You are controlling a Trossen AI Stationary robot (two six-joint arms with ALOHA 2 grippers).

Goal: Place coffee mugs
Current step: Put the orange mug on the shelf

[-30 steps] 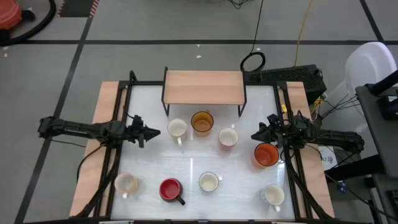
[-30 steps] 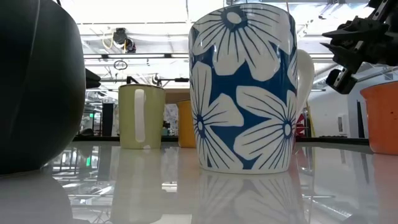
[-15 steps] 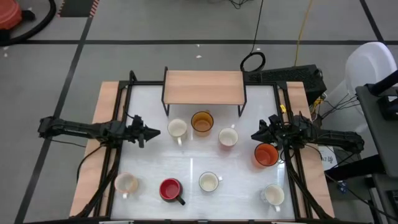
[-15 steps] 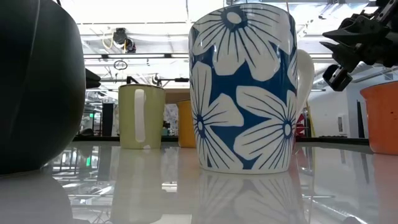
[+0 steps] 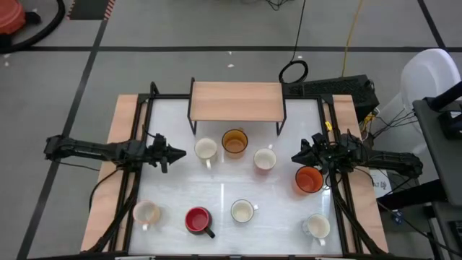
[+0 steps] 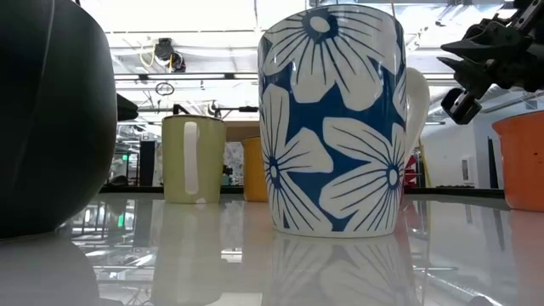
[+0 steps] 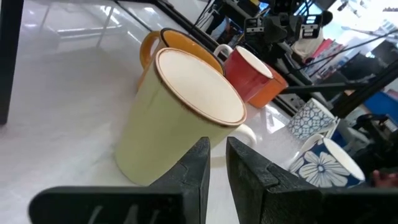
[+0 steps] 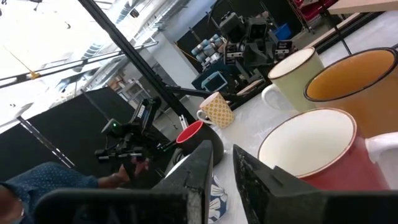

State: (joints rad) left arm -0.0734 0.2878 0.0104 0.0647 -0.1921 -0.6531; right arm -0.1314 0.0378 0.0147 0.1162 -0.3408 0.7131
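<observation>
Hovering clenched and empty at the counter's (image 5: 224,198) left and right edges, the left hand (image 5: 177,153) faces the cream mug (image 5: 206,150) and the right hand (image 5: 297,157) the red mug (image 5: 264,159), so no pickup has begun; next, one hand must release and approach.

Shelf (image 5: 237,101) at worktop (image 5: 220,195) rear; three mugs (image 5: 235,141) in a row just before it, a fourth (image 5: 309,179) further right. Four more mugs (image 5: 243,211) line the front edge. Left end effector (image 5: 176,153) sits left of the rear row, right end effector (image 5: 297,157) just behind the fourth mug.
</observation>
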